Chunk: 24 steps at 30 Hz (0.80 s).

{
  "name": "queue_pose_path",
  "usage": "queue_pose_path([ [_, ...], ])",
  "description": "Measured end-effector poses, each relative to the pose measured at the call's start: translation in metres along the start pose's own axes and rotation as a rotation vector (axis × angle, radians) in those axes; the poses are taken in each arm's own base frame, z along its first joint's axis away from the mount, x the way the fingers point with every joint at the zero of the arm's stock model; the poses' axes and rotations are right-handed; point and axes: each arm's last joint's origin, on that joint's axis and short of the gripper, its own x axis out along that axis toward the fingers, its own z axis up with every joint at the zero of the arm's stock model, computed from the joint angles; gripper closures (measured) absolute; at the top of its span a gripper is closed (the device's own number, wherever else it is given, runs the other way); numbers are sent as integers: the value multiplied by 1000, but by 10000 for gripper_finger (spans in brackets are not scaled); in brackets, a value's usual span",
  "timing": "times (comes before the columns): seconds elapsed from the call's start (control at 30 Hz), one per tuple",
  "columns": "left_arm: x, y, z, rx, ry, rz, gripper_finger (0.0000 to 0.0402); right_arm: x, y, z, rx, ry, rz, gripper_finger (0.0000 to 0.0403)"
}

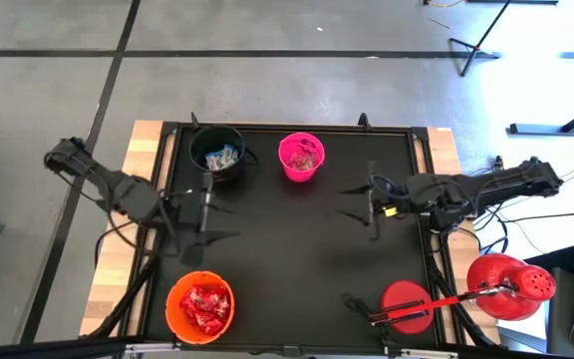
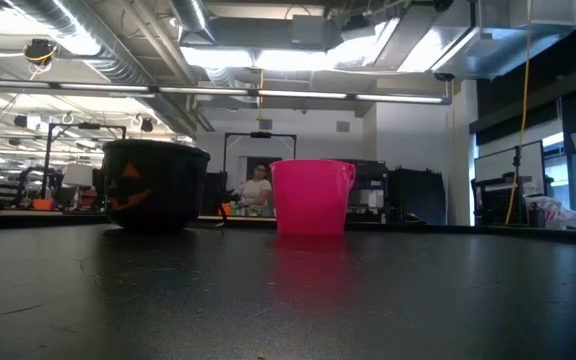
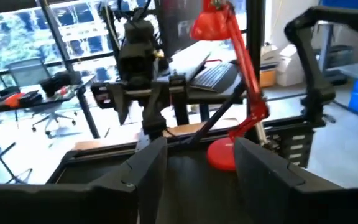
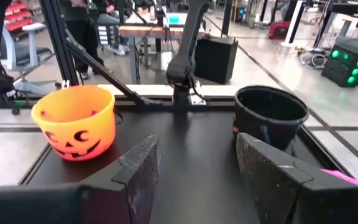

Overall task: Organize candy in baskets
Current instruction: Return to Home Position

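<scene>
Black table mat [image 1: 297,249], open workshop behind. Red candy [image 1: 203,305] fills orange bucket [image 1: 172,299], lower-left mat corner in high view. Blue-and-white bars [image 1: 219,157] in black bucket [image 1: 239,140] opposite, pink bucket [image 1: 285,148] beside it. Left gripper [image 1: 207,214] and right gripper [image 1: 355,202] hover mid-table, fingers spread (both empty).

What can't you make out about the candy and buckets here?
Low view: walls of the black bucket and pink bucket hide their contents.
High view: the pink bucket's candy is too small to identify.
Right wrist view: wall of the orange bucket hides most of its candy; the gripper's finger hides most of the pink bucket.
</scene>
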Motion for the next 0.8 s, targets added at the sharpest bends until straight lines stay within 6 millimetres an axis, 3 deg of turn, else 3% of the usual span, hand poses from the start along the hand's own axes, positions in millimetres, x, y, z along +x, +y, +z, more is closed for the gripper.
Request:
queue_pose_path([
  [0.23, -4, 28, -27, -62, 25, 96, 223, -14, -4, -3, 9, 61, 0, 189],
  [0.57, -66, 55, -46, -195, -120, 133, 223, -42, -11, 0, 11, 52, -8, 189],
  [0.8, -90, 63, -67, -238, -167, 165, 223, -76, -20, -7, 36, -44, -32, 189],
])
